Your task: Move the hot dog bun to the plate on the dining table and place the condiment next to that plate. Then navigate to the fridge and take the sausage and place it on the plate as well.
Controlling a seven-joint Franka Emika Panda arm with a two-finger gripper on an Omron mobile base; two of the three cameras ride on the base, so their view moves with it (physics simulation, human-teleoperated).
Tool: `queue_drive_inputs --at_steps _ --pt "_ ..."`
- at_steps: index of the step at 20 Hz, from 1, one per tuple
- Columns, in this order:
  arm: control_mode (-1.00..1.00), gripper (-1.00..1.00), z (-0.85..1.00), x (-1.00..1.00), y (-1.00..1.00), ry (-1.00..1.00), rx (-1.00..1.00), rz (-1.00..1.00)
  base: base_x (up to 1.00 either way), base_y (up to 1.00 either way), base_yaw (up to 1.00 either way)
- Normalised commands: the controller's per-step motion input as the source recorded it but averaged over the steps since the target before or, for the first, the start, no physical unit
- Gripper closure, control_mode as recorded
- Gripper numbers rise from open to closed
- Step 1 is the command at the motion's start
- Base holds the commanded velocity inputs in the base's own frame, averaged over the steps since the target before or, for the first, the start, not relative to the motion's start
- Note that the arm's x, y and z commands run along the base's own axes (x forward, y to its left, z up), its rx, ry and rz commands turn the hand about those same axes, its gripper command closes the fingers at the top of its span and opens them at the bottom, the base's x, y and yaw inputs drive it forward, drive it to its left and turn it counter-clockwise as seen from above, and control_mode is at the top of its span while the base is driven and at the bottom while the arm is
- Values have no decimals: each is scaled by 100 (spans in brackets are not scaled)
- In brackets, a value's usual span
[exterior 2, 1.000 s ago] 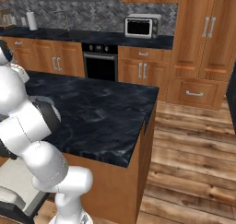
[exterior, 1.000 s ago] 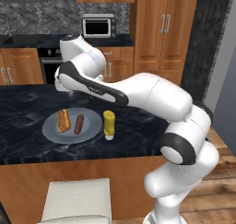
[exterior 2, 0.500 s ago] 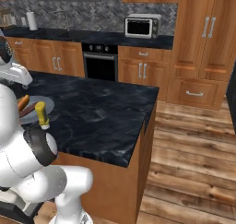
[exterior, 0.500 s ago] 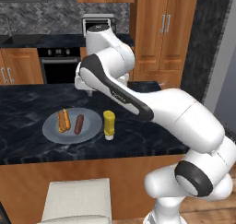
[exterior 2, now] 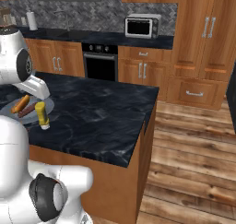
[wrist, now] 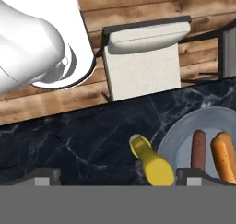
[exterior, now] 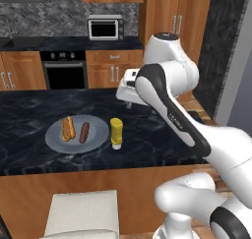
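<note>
Hand (wrist: pixel 117 177) wide open, empty, above yellow condiment bottle (exterior: pixel 116 133) beside plate (exterior: pixel 98 134)

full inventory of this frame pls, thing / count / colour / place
round grey plate: 1, grey, on the black marble counter.
hot dog bun: 1, orange-tan, left on the plate.
sausage: 1, reddish brown, on the plate beside the bun.
yellow condiment bottle: 1, yellow with a white base, upright just right of the plate.
cushioned chair: 1, off-white, below the counter edge.
microwave: 1, silver, back counter.
built-in oven: 1, black, under the back counter.
paper towel roll: 1, white, back counter.
gripper: 1, dark fingertips, open above the bottle.
</note>
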Motion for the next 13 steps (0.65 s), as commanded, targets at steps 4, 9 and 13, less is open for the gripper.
queue_drive_inputs --at_steps 4,9,13 --pt "-100 -100 0 -15 -63 0 9 0 0 0 0" --pt "-100 -100 0 -3 -62 0 2 -4 0 0 0" --pt "-100 -100 -6 0 -56 1 0 -20 0 0 0"
